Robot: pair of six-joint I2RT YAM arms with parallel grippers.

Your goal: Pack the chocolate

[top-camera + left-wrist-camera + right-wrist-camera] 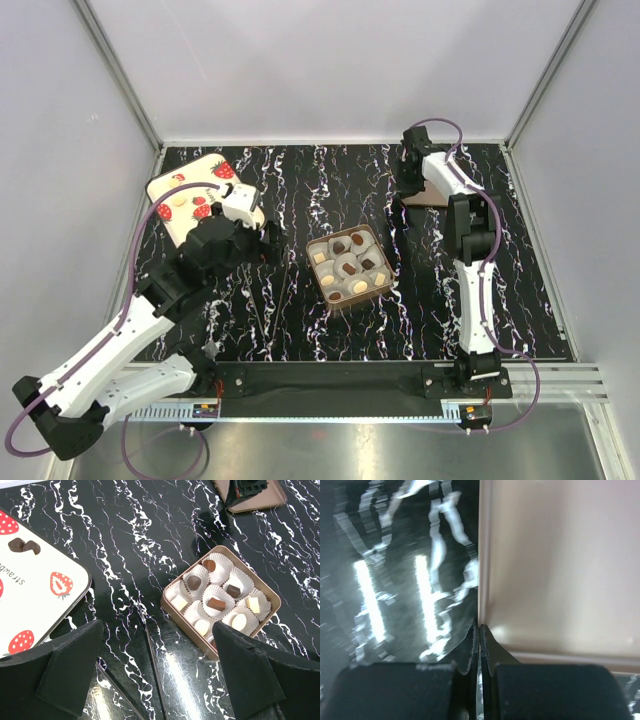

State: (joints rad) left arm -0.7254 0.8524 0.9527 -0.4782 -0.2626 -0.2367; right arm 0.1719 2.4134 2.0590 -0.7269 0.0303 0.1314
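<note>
**Chocolates** (216,603): 9 visible in the box (180,624), 5 dark and 4 cream, 1 per paper cup (223,561). The nearest corner cup is partly hidden behind a finger in the left wrist view. 2 more dark pieces (17,544) lie on the strawberry tray (45,595).

**Left claw** (156,626): open above the table (130,540), between tray and box.

**Right claw** (479,630): closed at a corner of the lid (560,570). Whether it pinches the rim is unclear.
</note>
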